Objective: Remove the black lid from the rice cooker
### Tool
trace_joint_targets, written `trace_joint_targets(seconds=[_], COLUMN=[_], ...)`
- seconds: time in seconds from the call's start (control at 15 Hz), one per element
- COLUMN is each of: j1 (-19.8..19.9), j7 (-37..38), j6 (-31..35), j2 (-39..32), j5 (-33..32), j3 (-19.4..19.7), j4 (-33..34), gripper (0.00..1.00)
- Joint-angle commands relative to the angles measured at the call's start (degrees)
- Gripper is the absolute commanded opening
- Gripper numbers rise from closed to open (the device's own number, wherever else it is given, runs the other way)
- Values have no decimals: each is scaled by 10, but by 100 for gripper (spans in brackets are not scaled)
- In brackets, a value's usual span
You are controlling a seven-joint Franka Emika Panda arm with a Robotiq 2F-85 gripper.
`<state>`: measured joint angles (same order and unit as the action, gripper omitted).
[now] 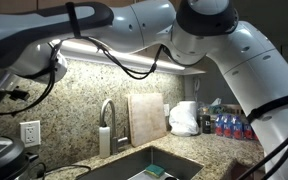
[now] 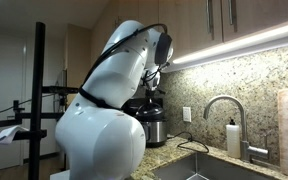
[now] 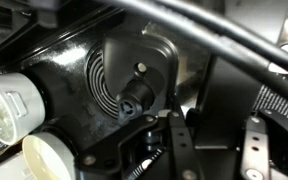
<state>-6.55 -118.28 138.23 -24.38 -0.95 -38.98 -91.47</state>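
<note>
The lid (image 3: 109,72) sits on the cooker (image 2: 150,128) at ten o'clock from my jaws, which are shut, and since it looks light, stiff and slick I'd pinch its centre knob (image 3: 136,94), not the rim.

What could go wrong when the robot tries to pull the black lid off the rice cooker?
The knob on the black lid sits beside the closed gripper, not between its fingers, so lifting now would probably miss. Thick cables hang close over the lid and might snag. A slipping lid could bang onto the rice cooker or the counter.
</note>
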Motion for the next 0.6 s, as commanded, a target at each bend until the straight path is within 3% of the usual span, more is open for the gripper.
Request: trace_joint_targets(seconds=[0.0, 0.07, 0.27, 0.53], j1=[-17, -47, -90, -153], j7=[54, 56, 79, 151], j6=[86, 95, 122, 177], j2=[28, 40, 63, 90], j5=[-22, -13, -45, -138], j3=[17, 51, 94, 160], j4=[-46, -49, -62, -83], gripper=[7, 7, 7, 7])
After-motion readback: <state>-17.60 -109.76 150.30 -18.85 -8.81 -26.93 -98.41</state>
